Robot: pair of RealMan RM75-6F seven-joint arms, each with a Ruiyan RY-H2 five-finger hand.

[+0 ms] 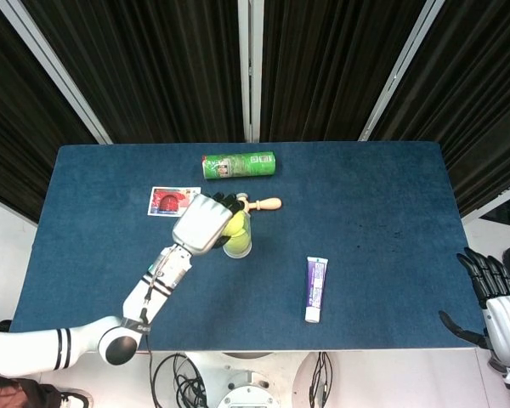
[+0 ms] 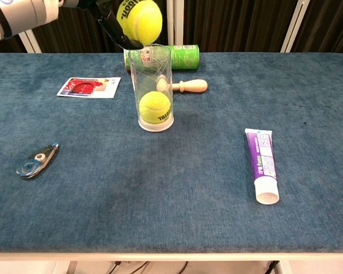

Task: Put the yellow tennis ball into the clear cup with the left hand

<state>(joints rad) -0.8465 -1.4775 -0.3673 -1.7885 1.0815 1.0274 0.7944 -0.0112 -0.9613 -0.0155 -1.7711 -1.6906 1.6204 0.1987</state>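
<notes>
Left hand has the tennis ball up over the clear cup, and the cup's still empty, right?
Not quite. The left hand does hold the yellow tennis ball above the clear cup, but the cup is not empty: the chest view shows another tennis ball already sitting at its bottom.

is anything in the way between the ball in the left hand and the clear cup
Nothing stands in the air between them: the left hand holds the yellow tennis ball just above the clear cup, whose mouth is open. But another tennis ball already sits at the cup's bottom, so the held ball would rest on it.
</notes>
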